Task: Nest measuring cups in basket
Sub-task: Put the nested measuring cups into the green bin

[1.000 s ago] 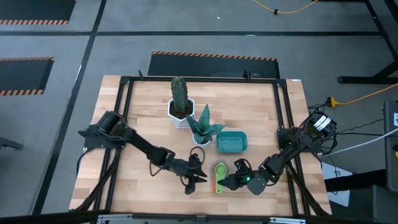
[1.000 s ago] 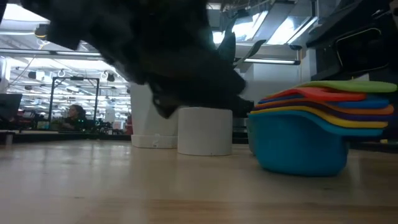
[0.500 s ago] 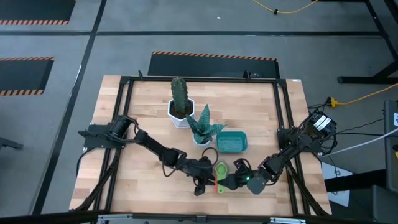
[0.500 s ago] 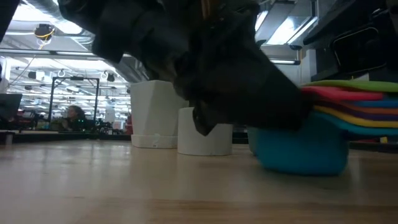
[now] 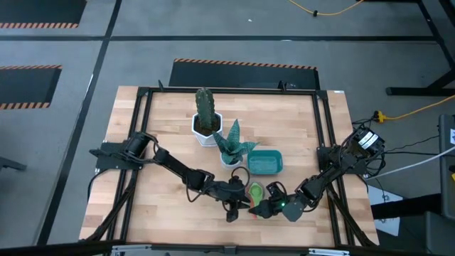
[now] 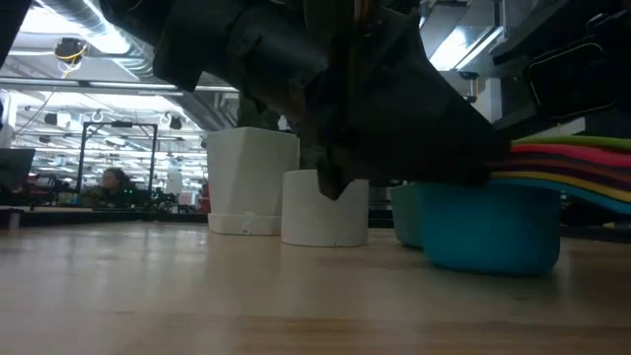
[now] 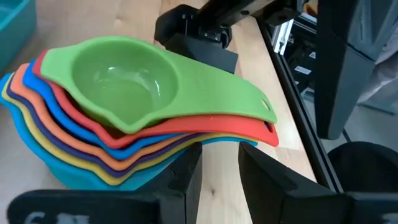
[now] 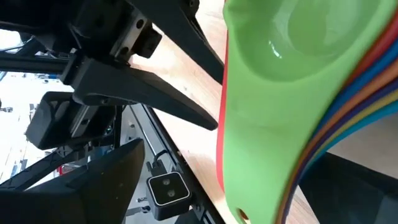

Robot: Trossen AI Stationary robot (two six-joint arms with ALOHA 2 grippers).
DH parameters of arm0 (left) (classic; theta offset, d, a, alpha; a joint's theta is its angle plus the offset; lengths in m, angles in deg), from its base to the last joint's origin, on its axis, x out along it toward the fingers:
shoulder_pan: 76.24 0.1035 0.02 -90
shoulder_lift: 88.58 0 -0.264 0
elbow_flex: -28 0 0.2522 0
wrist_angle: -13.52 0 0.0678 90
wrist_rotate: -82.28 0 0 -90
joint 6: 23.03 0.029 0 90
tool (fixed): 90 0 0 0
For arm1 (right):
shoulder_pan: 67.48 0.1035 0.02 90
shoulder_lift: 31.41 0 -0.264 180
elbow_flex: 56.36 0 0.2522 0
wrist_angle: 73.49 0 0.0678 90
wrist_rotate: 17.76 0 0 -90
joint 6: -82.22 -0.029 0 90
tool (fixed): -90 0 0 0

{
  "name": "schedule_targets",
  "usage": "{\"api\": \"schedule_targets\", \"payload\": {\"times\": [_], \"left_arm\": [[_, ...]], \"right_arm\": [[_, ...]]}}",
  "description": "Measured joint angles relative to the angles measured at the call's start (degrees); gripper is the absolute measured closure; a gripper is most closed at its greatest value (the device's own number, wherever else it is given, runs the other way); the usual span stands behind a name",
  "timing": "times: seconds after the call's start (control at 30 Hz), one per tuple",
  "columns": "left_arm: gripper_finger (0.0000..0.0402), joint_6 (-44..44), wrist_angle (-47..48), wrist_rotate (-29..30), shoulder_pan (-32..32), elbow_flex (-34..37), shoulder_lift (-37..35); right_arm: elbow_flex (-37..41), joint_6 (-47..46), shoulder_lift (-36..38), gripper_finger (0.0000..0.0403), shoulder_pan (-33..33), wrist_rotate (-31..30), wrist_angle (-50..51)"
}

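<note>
We see the measuring cups (image 7: 124, 118) stacked as one nested set, green on top, resting on the worktop (image 5: 156, 142) just in front of the teal basket (image 5: 264, 163). Our left gripper (image 7: 217, 168) has its fingers apart, just short of the fanned handles (image 7: 236, 121). Our right gripper (image 5: 264, 208) sits just beside the stack's handle end; its fingers are wide open. We judge the stack light, stiff and smooth plastic, likely to slide apart, so pinching all the flat handles together close to the bowls seems the safest hold.
</note>
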Motion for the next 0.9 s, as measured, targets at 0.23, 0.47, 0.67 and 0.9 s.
{"api": "schedule_targets", "payload": {"times": [0.23, 0.47, 0.67, 0.9], "left_arm": [[0.0305, 0.0, -0.1, 3.2, 0.1, 0.0, 0.0], [0.0305, 0.0, -0.3, 3.5, 0.1, 0.0, 0.0], [0.0305, 0.0, 2.3, 0.8, 0.1, 0.0, 0.0], [0.0305, -0.3, 6.0, 0.8, 0.0, 0.0, 0.0]], "right_arm": [[0.0, 0.2, 0.0, 0.0005, 0.0, 0.0, 0.0], [0.0, 0.3, 0.0, 0.0025, -0.8, -0.1, 0.4], [0.0, 0.4, 0.0, 0.0036, -1.5, 0.4, 0.9], [0.0, 0.6, 0.0, 0.0037, -1.5, 0.1, 1.8]]}}
